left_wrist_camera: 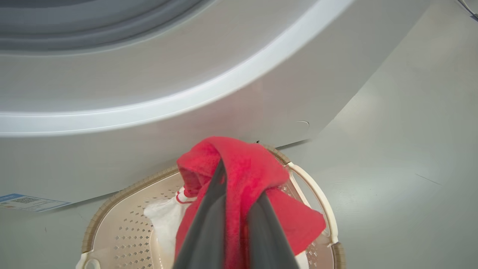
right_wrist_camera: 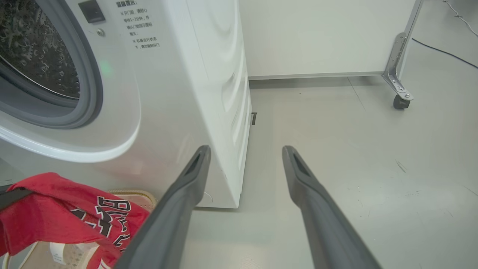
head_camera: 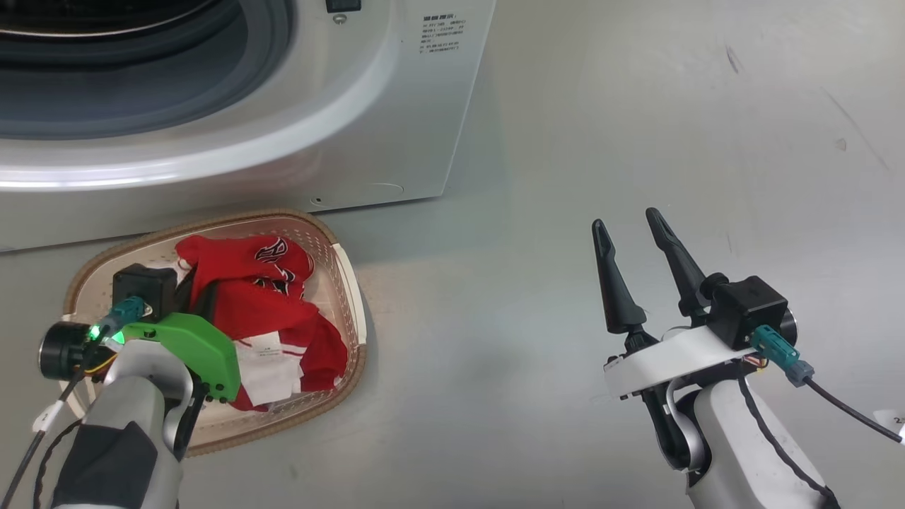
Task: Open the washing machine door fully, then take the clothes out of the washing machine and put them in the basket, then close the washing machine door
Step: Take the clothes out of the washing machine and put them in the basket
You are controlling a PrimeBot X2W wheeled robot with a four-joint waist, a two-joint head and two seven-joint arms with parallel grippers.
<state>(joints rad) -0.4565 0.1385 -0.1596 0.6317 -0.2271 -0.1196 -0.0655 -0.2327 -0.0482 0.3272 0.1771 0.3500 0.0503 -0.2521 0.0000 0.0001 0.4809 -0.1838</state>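
The white washing machine (head_camera: 396, 120) stands at the top left, its round opening (head_camera: 120, 63) uncovered; its door is out of view. In front of it on the floor sits the cream basket (head_camera: 350, 283) with red clothes (head_camera: 269, 311) heaped in it. My left gripper (left_wrist_camera: 241, 183) is shut on a fold of red fabric (left_wrist_camera: 254, 168) just above the basket (left_wrist_camera: 123, 224). My right gripper (head_camera: 626, 220) hovers open and empty over bare floor to the right. In the right wrist view that gripper (right_wrist_camera: 246, 149) points past the machine's corner, and the lettered red jersey (right_wrist_camera: 59, 216) hangs at lower left.
A metal frame leg on a caster (right_wrist_camera: 401, 101) stands at the far right by a white wall panel (right_wrist_camera: 317, 37). A dark cable (right_wrist_camera: 444, 52) runs along the floor behind it. Grey floor (head_camera: 672, 106) stretches to the right of the machine.
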